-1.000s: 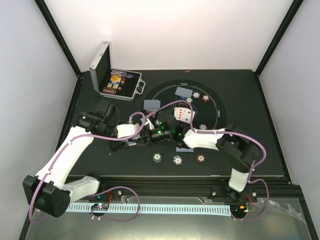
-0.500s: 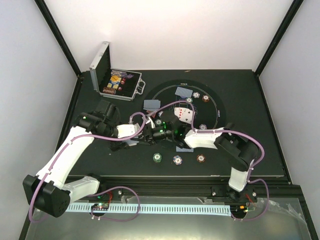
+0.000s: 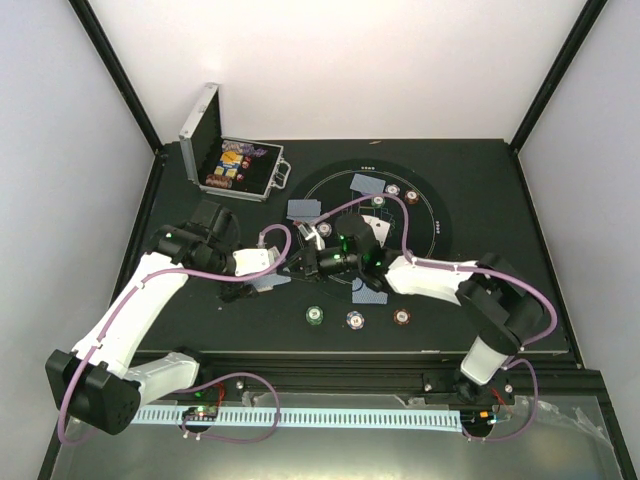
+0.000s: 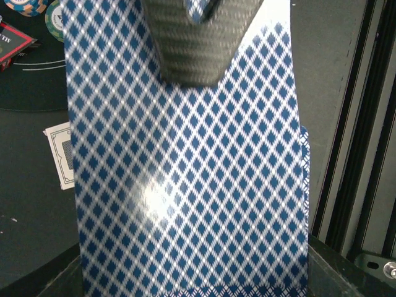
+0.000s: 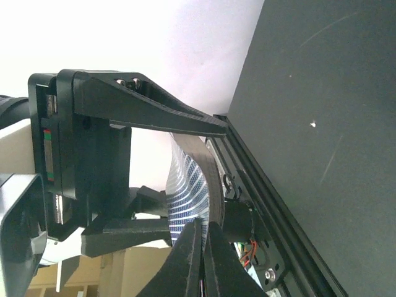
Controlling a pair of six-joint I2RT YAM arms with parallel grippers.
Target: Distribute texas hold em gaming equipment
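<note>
- Dealing cards looks like the step in hand: the left gripper (image 3: 283, 270) is clamped on the deck (image 4: 185, 204) above the left front part of the table.
- The right gripper (image 5: 199, 224) is pinched together, apparently on the top card (image 5: 184, 192).
- Next, that card must slide off alone.

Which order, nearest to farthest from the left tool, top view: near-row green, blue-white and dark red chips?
From the left tool:
1. green chip, left end of the row.
2. blue-white chip, middle of the row.
3. dark red chip, right end of the row.
</note>
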